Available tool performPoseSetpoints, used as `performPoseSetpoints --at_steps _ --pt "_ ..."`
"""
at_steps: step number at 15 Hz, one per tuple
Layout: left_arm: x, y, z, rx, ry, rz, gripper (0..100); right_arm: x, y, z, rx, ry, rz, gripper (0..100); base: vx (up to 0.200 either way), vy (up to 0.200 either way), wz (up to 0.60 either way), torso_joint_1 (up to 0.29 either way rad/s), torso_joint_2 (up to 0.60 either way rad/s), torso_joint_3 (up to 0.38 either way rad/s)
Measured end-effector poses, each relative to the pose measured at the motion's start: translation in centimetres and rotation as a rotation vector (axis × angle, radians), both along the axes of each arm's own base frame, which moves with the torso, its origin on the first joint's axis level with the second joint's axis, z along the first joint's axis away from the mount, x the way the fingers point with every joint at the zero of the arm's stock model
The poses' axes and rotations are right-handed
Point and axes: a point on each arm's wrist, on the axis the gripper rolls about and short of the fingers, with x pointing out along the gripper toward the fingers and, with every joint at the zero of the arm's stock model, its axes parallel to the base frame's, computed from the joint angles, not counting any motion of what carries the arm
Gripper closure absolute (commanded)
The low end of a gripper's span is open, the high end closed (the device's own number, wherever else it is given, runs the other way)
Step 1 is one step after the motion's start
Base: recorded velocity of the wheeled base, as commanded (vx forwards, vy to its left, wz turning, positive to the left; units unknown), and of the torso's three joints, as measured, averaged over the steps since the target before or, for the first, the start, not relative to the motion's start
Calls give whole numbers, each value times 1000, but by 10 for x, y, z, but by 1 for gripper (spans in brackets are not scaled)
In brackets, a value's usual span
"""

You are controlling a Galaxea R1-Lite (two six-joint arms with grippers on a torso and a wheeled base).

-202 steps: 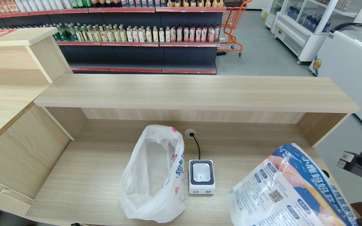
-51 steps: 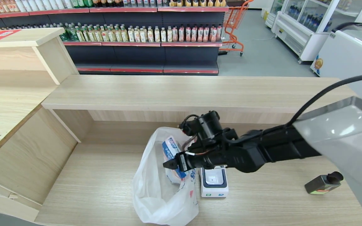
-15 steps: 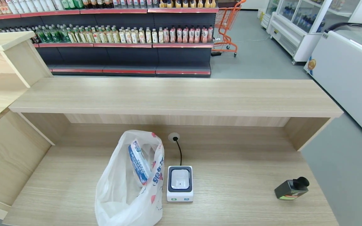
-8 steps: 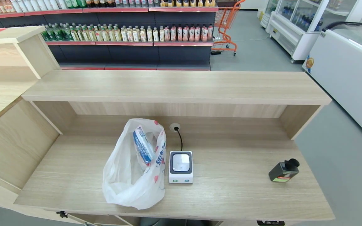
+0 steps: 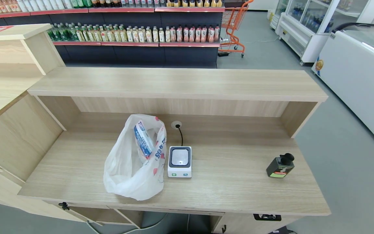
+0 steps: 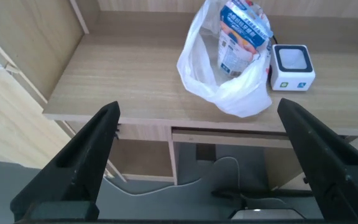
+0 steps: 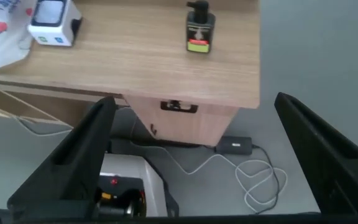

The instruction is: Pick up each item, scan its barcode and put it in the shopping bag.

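**One item bagged, the bottle waits on the right**

The left gripper (image 6: 199,106) hangs in front of the counter (image 5: 232,185), higher than its top, off its front edge, jaws spread wide and holding nothing. On the counter's left half stands the white shopping bag (image 5: 131,169), mouth open, with a blue-and-white snack packet (image 5: 142,139) upright inside it. Just beside the bag, to its right, sits the barcode scanner (image 5: 180,161), window facing up, its cable (image 5: 180,136) running back to a hole in the counter. Well apart from it, near the counter's right end, a small dark bottle (image 5: 280,166) with a black pump top stands upright. The right gripper (image 7: 194,99) is likewise higher than the counter top and in front of the counter, jaws wide apart and empty.

My reading: the packet's turn is finished and the bottle's pick-up is the step in hand. The right arm is the nearer one; it would need to reach in over the counter edge, close on the bottle's body below the pump, then turn its label down towards the scanner window before carrying it left to the bag
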Motion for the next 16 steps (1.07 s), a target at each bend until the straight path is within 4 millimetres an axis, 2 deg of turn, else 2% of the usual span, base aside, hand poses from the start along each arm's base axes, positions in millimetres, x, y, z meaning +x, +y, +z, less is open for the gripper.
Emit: performPoseSetpoints --at_steps 2,4,6,8,11,14,16 --pt "0 0 0 0 -1 0 0 7 1 11 -21 37 -47 0 0 0 0 0 0 0" --pt "0 0 0 0 0 -1 0 22 3 31 -54 99 -119 0 0 0 0 0 0 0" --pt "0 0 0 0 0 0 0 49 8 50 -111 205 -193 0 0 0 0 0 0 0" --pt "0 0 0 0 0 0 0 83 9 62 -208 337 -263 0 0 0 0 0 0 0" --pt "0 0 0 -1 0 0 0 137 2 59 -356 550 -318 0 0 0 0 0 0 0" --pt "0 0 0 0 0 0 0 178 -6 42 -416 712 -306 0 0 0 0 0 0 0" --pt "0 0 0 0 0 0 0 204 -10 30 -446 760 -283 0 0 0 0 0 0 0"
